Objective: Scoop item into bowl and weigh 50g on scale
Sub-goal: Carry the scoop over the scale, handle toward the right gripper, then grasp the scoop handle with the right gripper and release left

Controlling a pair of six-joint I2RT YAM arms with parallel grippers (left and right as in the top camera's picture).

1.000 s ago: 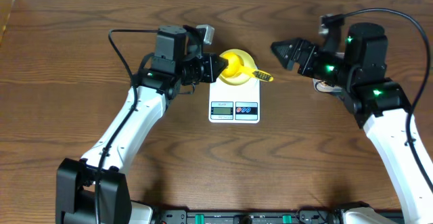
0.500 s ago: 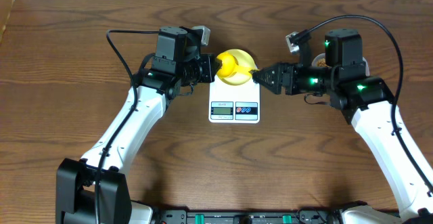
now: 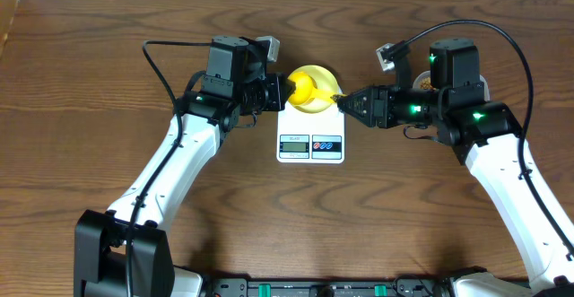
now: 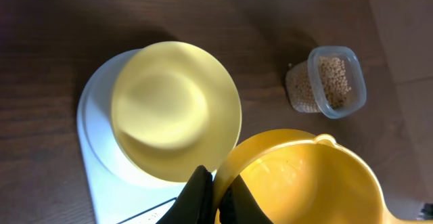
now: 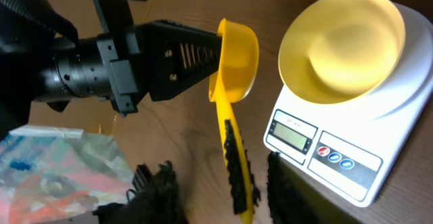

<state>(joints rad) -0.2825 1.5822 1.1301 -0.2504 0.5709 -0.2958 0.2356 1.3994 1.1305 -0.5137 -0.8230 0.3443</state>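
The left tool point(image 4: 215, 185) is pressed together on the rim of the yellow scoop point(image 5: 237, 58) and holds its cup on edge, just beside the bowl point(image 4: 176, 112) and above the corner of the scale point(image 5: 338, 160). The scoop's handle point(image 5: 240, 176) points away from that tool and runs in between the two fingers of the right tool point(image 3: 341, 100). Those fingers are spread, one on each side of the handle, with a gap showing on both sides in the right wrist view. The pale-yellow bowl sits centred on the round platform of the white scale and shows only its bare inside. The grey display point(image 5: 291, 135) faces the front edge of the bench point(image 3: 108, 82), but its reading is too small to tell. The scoop's cup looks bare inside too. The beans point(image 4: 333, 80) lie in a small clear tub point(image 4: 342, 102) standing on the bench well apart from the bowl, on the far side of the scoop from the left tool. A crumpled colourful bag point(image 5: 54, 166) shows below the left tool in the right wrist view.
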